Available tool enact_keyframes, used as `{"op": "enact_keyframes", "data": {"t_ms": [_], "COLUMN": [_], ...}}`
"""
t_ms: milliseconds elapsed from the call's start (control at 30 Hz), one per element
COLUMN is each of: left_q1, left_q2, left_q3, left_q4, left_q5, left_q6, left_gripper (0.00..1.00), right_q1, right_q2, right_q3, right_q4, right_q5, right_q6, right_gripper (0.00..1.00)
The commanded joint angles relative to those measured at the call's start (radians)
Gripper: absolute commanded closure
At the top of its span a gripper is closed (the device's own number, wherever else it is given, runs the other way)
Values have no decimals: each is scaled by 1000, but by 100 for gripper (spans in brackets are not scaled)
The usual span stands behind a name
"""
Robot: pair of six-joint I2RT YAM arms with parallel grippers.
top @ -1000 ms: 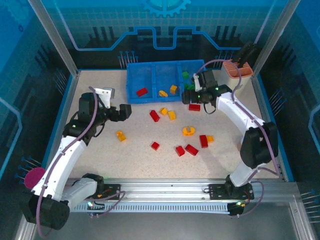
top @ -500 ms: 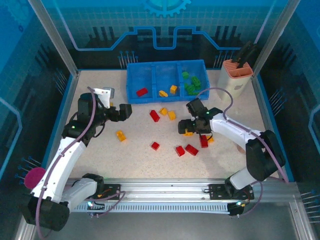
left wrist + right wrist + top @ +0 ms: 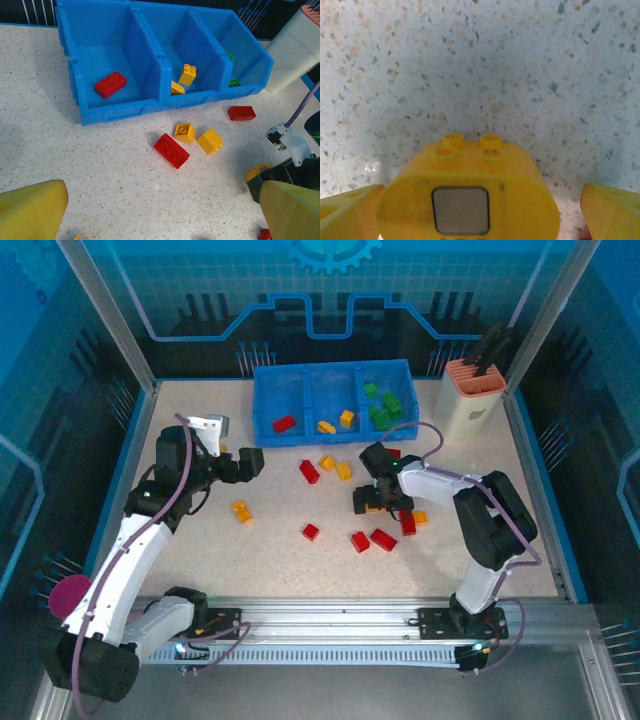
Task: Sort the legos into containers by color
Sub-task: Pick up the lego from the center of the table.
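The blue three-compartment tray stands at the back. It holds a red brick on the left, yellow bricks in the middle and green bricks on the right. Loose red bricks and yellow bricks lie on the table. My right gripper is open and low over the table, its fingers straddling the rounded yellow brick with a grey square. My left gripper hangs open with nothing between its fingers.
A beige holder stands right of the tray. The pink cup sits at the near left edge. More red bricks and an orange brick lie across the mid table. Blue rails border the table.
My right arm has swung from the tray's right compartment down to the table and settled around the rounded yellow brick. The left arm has not moved.
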Motion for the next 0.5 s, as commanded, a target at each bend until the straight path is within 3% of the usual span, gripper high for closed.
{"op": "enact_keyframes", "data": {"t_ms": [0,267,467], "left_q1": [9,9,10], "left_q2": [1,3,-4], "left_q3": [-11,-12,-16], "left_q4": [17,16,18], "left_q5": [13,10,7], "left_q6": [-2,4,6], "left_gripper": [1,1,0], "right_q1": [9,8,6], "right_q2": [27,73,73], "right_q3": [29,57,65], "right_q4": [14,4,-18], "right_q5": [21,26,34], "right_q6": [-19,-40,-67], "right_gripper": [3,23,46]}}
